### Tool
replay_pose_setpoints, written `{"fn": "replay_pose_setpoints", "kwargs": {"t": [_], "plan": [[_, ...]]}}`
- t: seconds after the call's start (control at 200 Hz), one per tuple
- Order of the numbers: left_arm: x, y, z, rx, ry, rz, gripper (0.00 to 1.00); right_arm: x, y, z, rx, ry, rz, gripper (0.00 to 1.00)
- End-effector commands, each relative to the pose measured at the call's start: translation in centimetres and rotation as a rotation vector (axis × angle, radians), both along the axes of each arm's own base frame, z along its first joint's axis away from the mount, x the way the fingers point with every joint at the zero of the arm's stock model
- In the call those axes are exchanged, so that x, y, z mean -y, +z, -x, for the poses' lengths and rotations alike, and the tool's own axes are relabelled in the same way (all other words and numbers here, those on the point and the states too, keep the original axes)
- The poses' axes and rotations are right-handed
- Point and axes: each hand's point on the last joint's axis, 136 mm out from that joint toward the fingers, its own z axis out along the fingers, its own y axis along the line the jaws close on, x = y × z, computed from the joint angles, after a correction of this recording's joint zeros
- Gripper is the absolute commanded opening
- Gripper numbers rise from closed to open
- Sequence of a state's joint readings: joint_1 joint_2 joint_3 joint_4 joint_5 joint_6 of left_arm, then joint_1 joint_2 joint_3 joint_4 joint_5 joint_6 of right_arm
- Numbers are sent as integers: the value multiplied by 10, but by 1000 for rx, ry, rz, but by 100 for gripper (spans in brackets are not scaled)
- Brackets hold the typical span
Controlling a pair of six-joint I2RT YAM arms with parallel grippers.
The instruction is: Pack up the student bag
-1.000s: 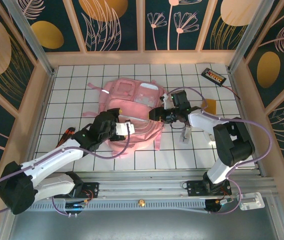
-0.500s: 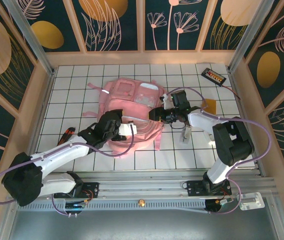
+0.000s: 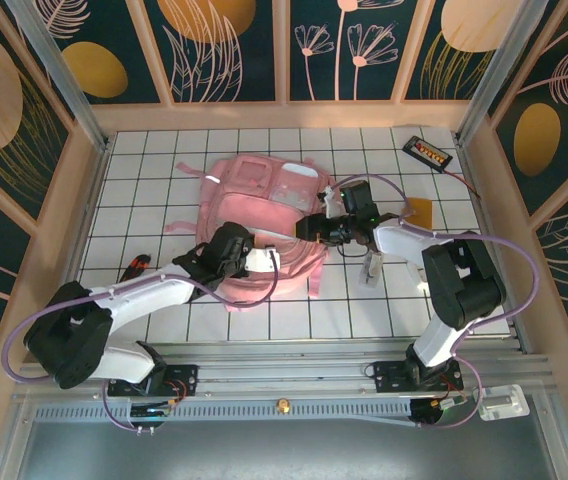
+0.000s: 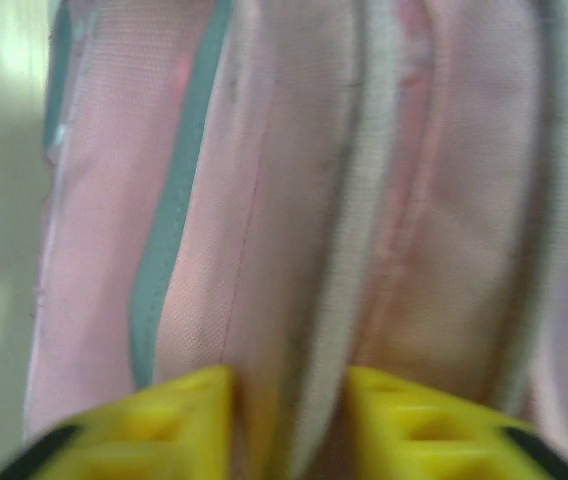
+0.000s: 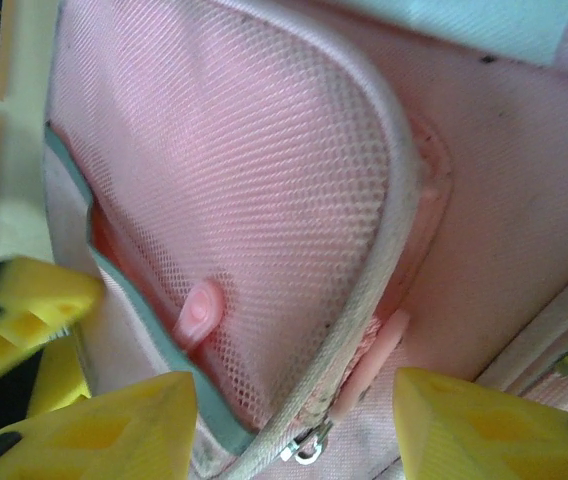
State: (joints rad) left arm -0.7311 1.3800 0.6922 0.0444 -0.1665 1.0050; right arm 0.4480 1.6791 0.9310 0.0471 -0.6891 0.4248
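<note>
Heads up: the student bag (image 3: 256, 188) lies flat just above centre of the overhead frame, on the white tiled table (image 3: 144, 170), and your left arm is over its lower left part, your right arm at its right edge. Your left gripper (image 4: 291, 420) is nearly closed, with a fold of pink fabric and a strip of pale piping (image 4: 349, 250) between the fingers. That wrist shot is blurry, so I can't swear it's a firm pinch and not just a graze. Your right gripper (image 5: 294, 430) sits about half open over the mesh pocket (image 5: 234, 200), at the bag's right edge in the overhead. I don't see anything clamped in it, and the zip pull (image 5: 307, 447) is right between the fingers. The biggest risk, I think, is that thin fold. Pull on it and it could slide out, or the whole soft bag could drag across the tiles instead of opening, since nothing pins it down. If you close the right side now, you might catch mesh or piping instead of the pull, and then yanking strains the zip. The two wrists are also close together, so a sideways sweep could knock them into each other. There's a dark thing at the upper right (image 3: 429, 152), well clear of all this.
</note>
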Motion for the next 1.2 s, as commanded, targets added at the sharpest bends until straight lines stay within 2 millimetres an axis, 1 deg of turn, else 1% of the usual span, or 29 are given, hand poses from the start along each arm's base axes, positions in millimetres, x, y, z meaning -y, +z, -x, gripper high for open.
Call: {"fn": "replay_pose_setpoints", "kwargs": {"t": [0.0, 0.05, 0.075, 0.1, 0.14, 0.155, 0.21, 0.285, 0.36, 0.425, 0.49, 0.575, 0.666, 0.766, 0.876, 1.026, 1.196], "plan": [[5, 18, -6, 18, 3, 64, 0, 0, 11, 1, 68, 17, -11, 56], [4, 23, -4, 11, 5, 96, 0, 3, 23, 0, 131, 16, -16, 61], [3, 25, -3, 4, 5, 112, 0, 5, 30, -1, 172, 16, -18, 66], [2, 29, -2, -4, 7, 130, 0, 7, 37, -2, 212, 16, -18, 76], [0, 34, 1, -20, 8, 159, 0, 12, 45, -5, 276, 3, 1, 96], [-1, 36, 1, -23, 9, 172, 0, 15, 47, -7, 302, -5, 13, 99], [-3, 47, 4, -34, 7, 226, 0, 26, 56, -16, 405, -35, 53, 99], [-5, 61, 9, -49, -5, 297, 0, 30, 68, -12, 583, 19, 62, 99], [-5, 70, 13, -66, -18, 340, 0, 25, 77, 0, 737, 112, 27, 99], [-5, 73, 17, -83, -26, 360, 0, 19, 80, 6, 779, 180, 2, 99], [-7, 73, 18, -91, -28, 375, 0, 10, 74, 6, 752, 246, -14, 98], [-9, 73, 17, -91, -27, 388, 0, 0, 58, 10, 684, 339, -44, 95], [-9, 75, 15, -95, -29, 406, 0, -8, 47, 15, 637, 404, -108, 93], [-9, 79, 14, -106, -31, 424, 0, -16, 47, 20, 590, 453, -181, 91], [-9, 81, 13, -118, -34, 441, 0, -21, 51, 24, 566, 490, -229, 91], [-7, 80, 12, -141, -36, 449, 0, -22, 51, 29, 525, 519, -252, 90], [-7, 81, 8, -148, -25, 451, 0, -22, 48, 38, 447, 548, -258, 86]]}}
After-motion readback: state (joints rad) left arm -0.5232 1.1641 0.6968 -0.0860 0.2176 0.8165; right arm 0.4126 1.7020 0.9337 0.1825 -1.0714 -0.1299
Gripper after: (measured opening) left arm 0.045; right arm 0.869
